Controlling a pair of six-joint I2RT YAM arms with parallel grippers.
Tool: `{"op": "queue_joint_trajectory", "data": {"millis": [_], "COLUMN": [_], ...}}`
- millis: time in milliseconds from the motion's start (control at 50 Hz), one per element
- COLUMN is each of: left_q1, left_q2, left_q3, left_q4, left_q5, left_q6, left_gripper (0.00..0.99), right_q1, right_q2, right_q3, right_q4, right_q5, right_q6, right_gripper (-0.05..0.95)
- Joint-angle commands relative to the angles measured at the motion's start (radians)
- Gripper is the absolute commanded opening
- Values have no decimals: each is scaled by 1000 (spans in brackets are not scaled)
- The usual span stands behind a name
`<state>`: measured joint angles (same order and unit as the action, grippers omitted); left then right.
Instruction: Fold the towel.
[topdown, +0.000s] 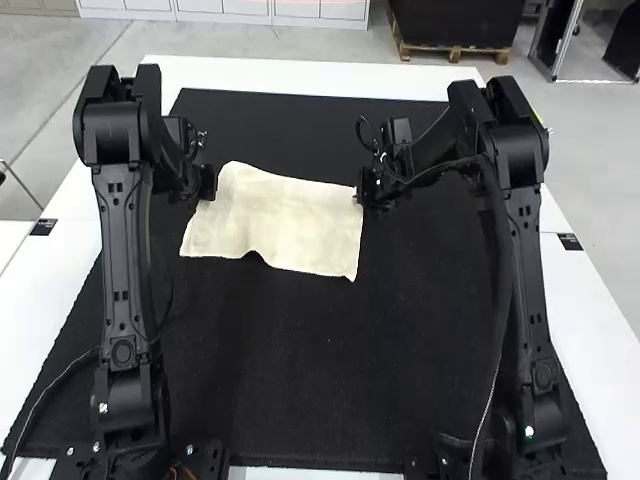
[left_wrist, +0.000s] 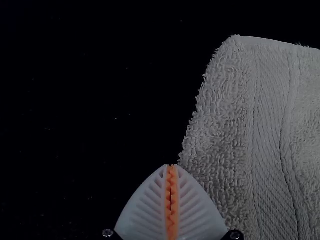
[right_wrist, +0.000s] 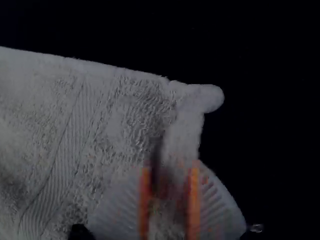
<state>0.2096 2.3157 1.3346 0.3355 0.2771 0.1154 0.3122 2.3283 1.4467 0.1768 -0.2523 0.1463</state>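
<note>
Towel (topdown: 285, 222) long axis approx. L-R.

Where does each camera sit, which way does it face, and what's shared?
High view: above and behind the left arm and right arm, facing forward and down over the towel; both arms show.
Left wrist view: on that wrist, facing the towel's edge; left gripper shows, shut.
Right wrist view: on that wrist, facing a towel corner; right gripper shows, nearly shut.
Both wrist views share the towel.

No readable text or labels anywhere.
</note>
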Motion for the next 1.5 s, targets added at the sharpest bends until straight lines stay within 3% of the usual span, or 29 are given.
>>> {"op": "queue_joint_trajectory", "data": {"millis": [0, 160, 440, 760, 1020, 1180, 1200, 1320, 1420, 1480], "left_q1": [5, 4, -1, -1, 8, 5, 5, -3, -9, -12], "left_q2": [-3, -3, -30, -124, -199, -200, -199, -188, -179, -165], "left_q3": [-3, 3, 37, 54, 41, 15, 14, 21, 25, 25], "left_q4": [11, 16, 27, -23, -92, -64, -56, -47, -53, -53], "left_q5": [-4, -4, -4, 13, 57, 59, 59, 59, 57, 57], "left_q6": [-6, -17, -62, -62, -46, -17, -17, -22, -22, -23], "left_gripper": [23, 25, 23, 23, 23, 25, 38, 411, 798, 898], "right_q1": [44, -4, -62, -64, -59, -59, -59, -56, -56, -55], "right_q2": [25, -27, -127, -218, -265, -267, -267, -267, -267, -267], "right_q3": [-37, -62, -71, -101, -112, -112, -112, -121, -132, -138], "right_q4": [-36, -33, -34, -33, -43, -43, -43, -43, -42, -42], "right_q5": [-96, -54, -56, -82, -102, -107, -107, -108, -111, -111], "right_q6": [-21, -21, -19, -16, -10, -7, -7, -7, -8, -8], "right_gripper": [-26, -28, -28, -28, -28, -28, -28, -28, -28, -28]}}
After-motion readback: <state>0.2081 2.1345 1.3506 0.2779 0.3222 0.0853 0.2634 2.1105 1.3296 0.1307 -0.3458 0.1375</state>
